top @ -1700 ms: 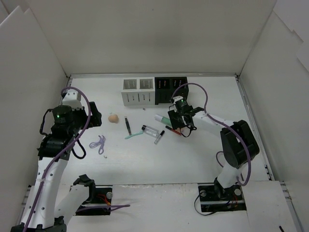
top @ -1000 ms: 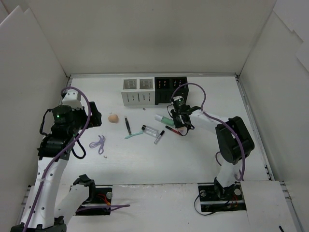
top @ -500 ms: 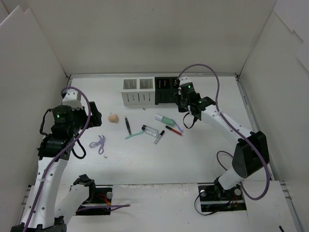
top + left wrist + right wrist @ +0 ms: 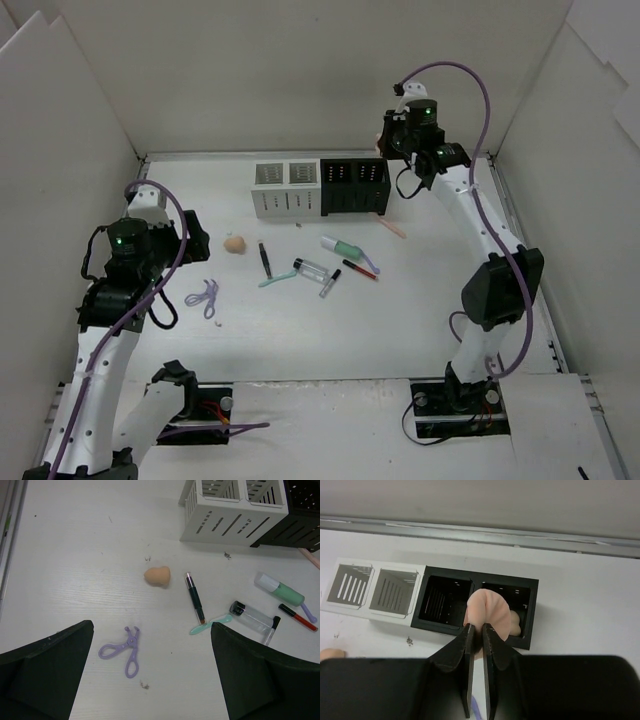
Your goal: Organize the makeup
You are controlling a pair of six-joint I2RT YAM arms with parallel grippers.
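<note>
My right gripper point(image 4: 476, 630) is shut on a squashed peach sponge point(image 4: 490, 611), held high above the black slotted box point(image 4: 476, 574); it also shows in the top view point(image 4: 385, 142). Another sponge point(image 4: 516, 623) lies in that box's right compartment. On the table lie a peach sponge point(image 4: 158, 576), a black stick point(image 4: 194, 597), a mint stick point(image 4: 210, 627), a clear vial point(image 4: 251, 615), a mint-green tube point(image 4: 280, 590), a red stick point(image 4: 298, 617) and a pink stick point(image 4: 392, 227). My left gripper point(image 4: 152, 680) is open and empty, above the table's left side point(image 4: 195, 235).
The white slotted box point(image 4: 285, 188) stands left of the black box point(image 4: 353, 185) at the back. A purple scissor-shaped tool point(image 4: 122, 649) lies near my left gripper. White walls enclose the table on three sides.
My right gripper has risen from the table near the mint-green tube and swung back to above the black box. The left arm has not moved.
</note>
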